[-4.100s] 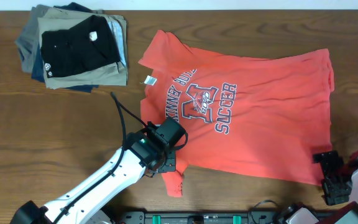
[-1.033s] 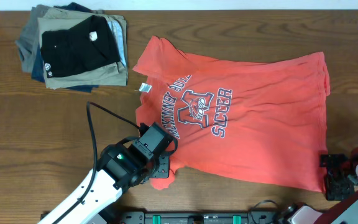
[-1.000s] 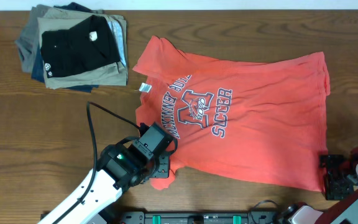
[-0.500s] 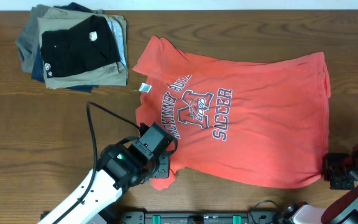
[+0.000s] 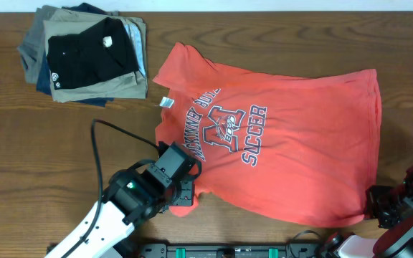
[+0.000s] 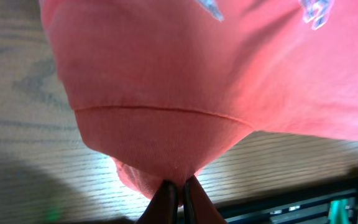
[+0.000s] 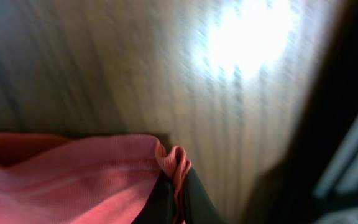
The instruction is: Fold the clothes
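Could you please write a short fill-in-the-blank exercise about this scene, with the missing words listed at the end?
1. The left gripper and the right gripper are both ____ on an edge of the T-shirt.
2. The lettering nearest the T-shirt's hem reads ____.
3. The top garment of the folded pile is ____ in colour.
Missing words: shut; SOCCER; black.

Brown wood-grain table (image 5: 49,158); coral-red T-shirt (image 5: 300,158) spread across it; stack of folded garments (image 5: 84,54) close beside it, near far edge.
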Tool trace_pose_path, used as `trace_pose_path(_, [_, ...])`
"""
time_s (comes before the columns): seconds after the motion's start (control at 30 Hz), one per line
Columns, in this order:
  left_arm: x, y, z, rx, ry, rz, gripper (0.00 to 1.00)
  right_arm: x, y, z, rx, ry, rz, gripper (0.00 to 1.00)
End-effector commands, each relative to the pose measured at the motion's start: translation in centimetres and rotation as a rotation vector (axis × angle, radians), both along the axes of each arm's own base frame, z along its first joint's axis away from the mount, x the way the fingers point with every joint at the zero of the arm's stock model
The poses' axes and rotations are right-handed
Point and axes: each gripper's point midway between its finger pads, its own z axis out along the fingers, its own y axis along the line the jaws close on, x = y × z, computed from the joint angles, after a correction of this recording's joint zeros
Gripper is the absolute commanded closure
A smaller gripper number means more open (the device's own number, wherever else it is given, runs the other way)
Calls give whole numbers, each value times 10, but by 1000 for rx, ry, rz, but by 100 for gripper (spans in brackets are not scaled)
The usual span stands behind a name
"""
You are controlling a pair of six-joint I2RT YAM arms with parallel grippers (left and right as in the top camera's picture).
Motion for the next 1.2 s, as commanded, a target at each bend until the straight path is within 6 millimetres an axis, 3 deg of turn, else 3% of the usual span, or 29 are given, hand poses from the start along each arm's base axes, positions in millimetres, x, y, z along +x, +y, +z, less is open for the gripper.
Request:
trace_pose_path(0.0, [7,-5,17,-33,-63,-36,94,6,-16,15,-60,-15,-9,98])
trace_pose_path(0.27, [46,5,30,53,-267,-5,94,30,-30,46,-139,-156,12,98])
trace_pose_path(0.43, [74,16,44,117,-417,70,94,47,-37,51,-170,-243,12,99])
trace_pose_path(0.57, [91,11,48,137,-481,60,94,56,-40,51,-177,-288,11,99])
trace_pose_path(0.8, [120,-11,26,205,-507,-26,94,73,-50,54,-211,-366,14,99])
trace_pose_path(1.03, [152,-5,0,318,-528,36,94,104,-51,61,-224,-486,56,99])
trace_pose_path(1.17, [167,8,-13,343,-508,87,94,123,-48,65,-250,-532,114,99])
